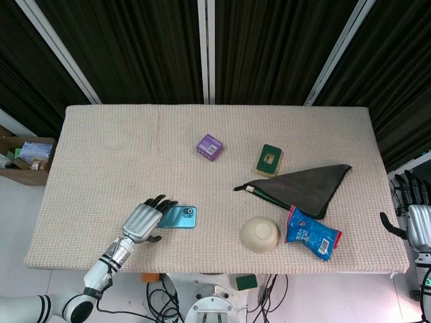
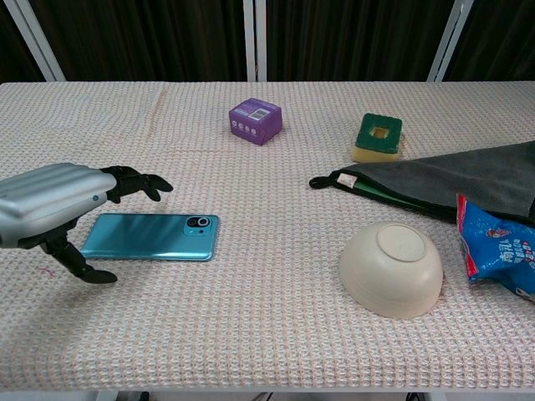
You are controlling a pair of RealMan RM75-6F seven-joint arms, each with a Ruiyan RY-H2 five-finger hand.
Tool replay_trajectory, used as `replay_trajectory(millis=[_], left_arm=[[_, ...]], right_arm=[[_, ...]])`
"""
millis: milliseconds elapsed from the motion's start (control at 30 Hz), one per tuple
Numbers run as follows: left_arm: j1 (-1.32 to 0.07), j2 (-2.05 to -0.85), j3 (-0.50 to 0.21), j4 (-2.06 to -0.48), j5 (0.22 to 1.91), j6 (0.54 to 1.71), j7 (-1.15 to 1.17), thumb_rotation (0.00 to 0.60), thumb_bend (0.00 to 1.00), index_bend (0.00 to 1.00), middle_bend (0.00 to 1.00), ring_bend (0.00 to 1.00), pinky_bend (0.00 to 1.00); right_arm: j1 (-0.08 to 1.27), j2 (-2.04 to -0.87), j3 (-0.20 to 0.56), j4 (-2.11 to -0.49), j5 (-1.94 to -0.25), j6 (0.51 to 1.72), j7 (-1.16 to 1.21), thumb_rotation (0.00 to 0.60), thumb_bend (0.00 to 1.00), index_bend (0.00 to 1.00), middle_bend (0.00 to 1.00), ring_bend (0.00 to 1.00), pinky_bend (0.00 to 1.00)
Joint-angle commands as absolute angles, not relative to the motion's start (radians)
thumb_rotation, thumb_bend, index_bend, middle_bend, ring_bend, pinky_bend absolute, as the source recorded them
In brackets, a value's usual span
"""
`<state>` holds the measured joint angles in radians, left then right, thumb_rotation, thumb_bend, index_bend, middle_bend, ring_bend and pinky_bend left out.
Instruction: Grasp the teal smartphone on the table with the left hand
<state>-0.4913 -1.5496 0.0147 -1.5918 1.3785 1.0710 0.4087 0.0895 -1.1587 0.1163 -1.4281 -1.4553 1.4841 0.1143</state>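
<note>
The teal smartphone (image 1: 179,217) (image 2: 153,236) lies flat on the beige woven table, camera end pointing right. My left hand (image 1: 145,221) (image 2: 60,205) hovers over its left end with the fingers spread beyond the phone's far edge and the thumb reaching down on the near side; it holds nothing. My right hand (image 1: 416,215) hangs off the table's right edge, far from the phone, fingers up and apart.
A purple box (image 1: 210,147) (image 2: 255,120) sits behind the phone. A green-and-yellow sponge (image 1: 269,159) (image 2: 378,138), a dark cloth (image 1: 303,188) (image 2: 443,180), an upturned cream bowl (image 1: 260,233) (image 2: 391,268) and a blue snack bag (image 1: 312,233) (image 2: 499,249) lie to the right.
</note>
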Motion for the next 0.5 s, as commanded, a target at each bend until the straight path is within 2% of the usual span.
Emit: replay_trajectory(millis=[33,300,500], left_arm=[[-0.489,-1.556,0.012,-1.597,1.372,1.077,0.420,0.600,0.05,0.14,0.20,0.10,0.28],[-0.481,-1.572,0.020,-1.585,1.441,1.123,0.385,0.600,0.07,0.19,0.31,0.18,0.36],[-0.489,-1.586,0.021,-1.563,1.415,1.087,0.393,0.600,0.08,0.20,0.32,0.18,0.36]], right_arm=[[0.089,-1.159,0.115,-1.427,-1.456,1.484,0.115,0.600,0.30,0.00,0.00,0.00,0.00],[0.087,-1.163,0.114,-1.416,-1.451,1.481,0.123,0.600,0.30,0.00,0.00,0.00,0.00],[0.085,-1.167,0.109,-1.405,-1.453,1.480,0.132,0.600,0.30,0.00,0.00,0.00,0.00]])
